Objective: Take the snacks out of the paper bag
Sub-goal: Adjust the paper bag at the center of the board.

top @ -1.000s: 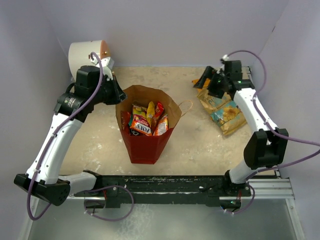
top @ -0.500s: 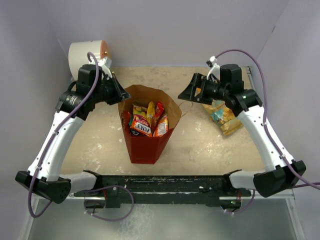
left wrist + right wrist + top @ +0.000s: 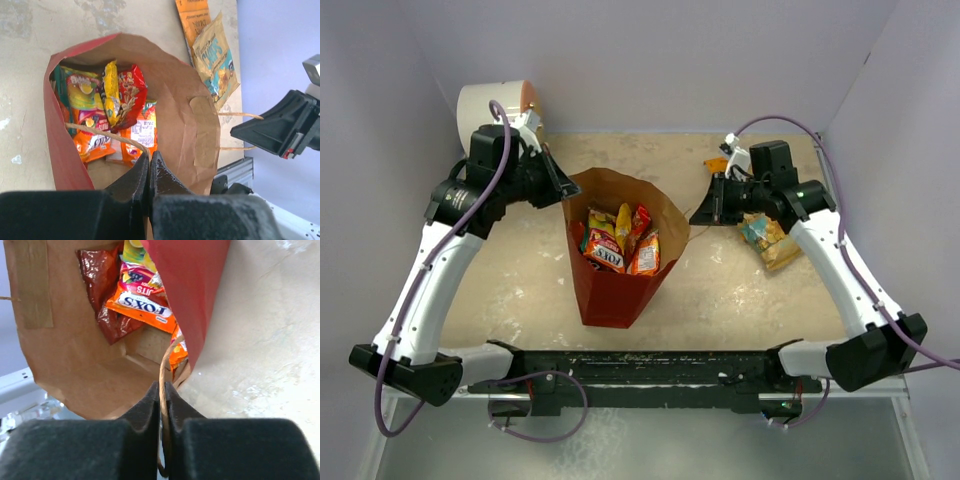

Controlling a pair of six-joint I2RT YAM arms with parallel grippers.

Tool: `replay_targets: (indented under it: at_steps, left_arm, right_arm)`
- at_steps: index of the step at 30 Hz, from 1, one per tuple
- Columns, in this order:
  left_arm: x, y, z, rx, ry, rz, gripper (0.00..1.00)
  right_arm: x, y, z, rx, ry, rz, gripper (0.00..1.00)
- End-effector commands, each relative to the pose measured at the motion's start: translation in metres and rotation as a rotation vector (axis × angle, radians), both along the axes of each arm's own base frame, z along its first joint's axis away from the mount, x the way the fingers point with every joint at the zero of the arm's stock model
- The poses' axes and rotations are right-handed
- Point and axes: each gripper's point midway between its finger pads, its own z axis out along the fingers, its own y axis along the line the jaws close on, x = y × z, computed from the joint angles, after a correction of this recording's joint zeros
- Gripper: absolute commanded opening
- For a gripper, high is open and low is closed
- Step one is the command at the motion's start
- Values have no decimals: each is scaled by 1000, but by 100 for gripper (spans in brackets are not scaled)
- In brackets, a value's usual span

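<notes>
1. The paper bag [image 3: 615,295], red outside and brown kraft inside, stands upright in the middle of the table [image 3: 520,290] with its mouth open, between the two arms
2. The left gripper [image 3: 150,156] is at the bag's left rear rim; its fingers are pressed together on the left-side handle [image 3: 100,134], a tan string that runs across the bag mouth into the jaws
3. The right gripper [image 3: 162,386] is at the bag's right rim, fingers pinched together on the right-side handle [image 3: 161,371], whose string passes straight between them
4. Most of the snacks [image 3: 618,240] sit inside the bag, packed upright against one another
5. Among them, the right wrist view shows an orange FOX'S packet [image 3: 142,307] lying on a dark red crinkly bag [image 3: 100,280]
6. The left wrist view shows a yellow packet [image 3: 111,95] beside a red packet [image 3: 132,92], with orange packets under them
7. Two packets lie on the table outside the bag, to its right: a tan-gold chips bag [image 3: 770,238] and, just behind it, an orange flat packet [image 3: 717,163]
8. A white cylinder [image 3: 490,105] with an orange face lies in the far left corner, behind the left arm
</notes>
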Motion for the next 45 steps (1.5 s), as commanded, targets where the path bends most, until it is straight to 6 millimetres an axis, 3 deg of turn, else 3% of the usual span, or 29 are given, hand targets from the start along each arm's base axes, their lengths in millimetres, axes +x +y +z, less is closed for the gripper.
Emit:
replay_targets:
  at_steps: [1,6,13,16,20,23,26,30,35,38,40,45]
  left_arm:
    - [-10,0,27,-3,-44,-40,0]
    - [-5,24,43,69,-55,75,0]
    - [21,81,91,263,-204,305,0]
    - [31,91,117,308,-344,330,0]
    - [36,74,127,259,-487,245,0]
    - [31,46,116,180,-513,104,0]
    - [20,19,91,98,-437,-32,0]
    - [-8,-8,62,-65,-299,-149,0]
    - [-54,-31,33,-268,-109,-269,0]
    - [-68,-42,15,-313,39,-342,0]
    - [-64,-45,11,-316,80,-347,0]
    - [-29,-40,36,-293,-46,-238,0]
  right_arm:
    - [-11,25,14,75,-10,108,2]
    - [-17,55,19,82,-36,208,0]
    - [-15,102,37,138,-81,303,0]
    - [-13,119,46,173,-102,319,0]
    - [-17,135,37,170,-89,348,0]
    - [-30,135,9,106,-26,362,3]
    - [-63,124,-29,34,32,422,6]
    - [-113,115,-58,35,80,510,8]
    - [-158,132,-68,113,64,592,8]
    - [-164,142,-71,96,34,616,9]
    - [-160,143,-76,61,29,599,9]
    - [-145,131,-79,-20,30,464,8]
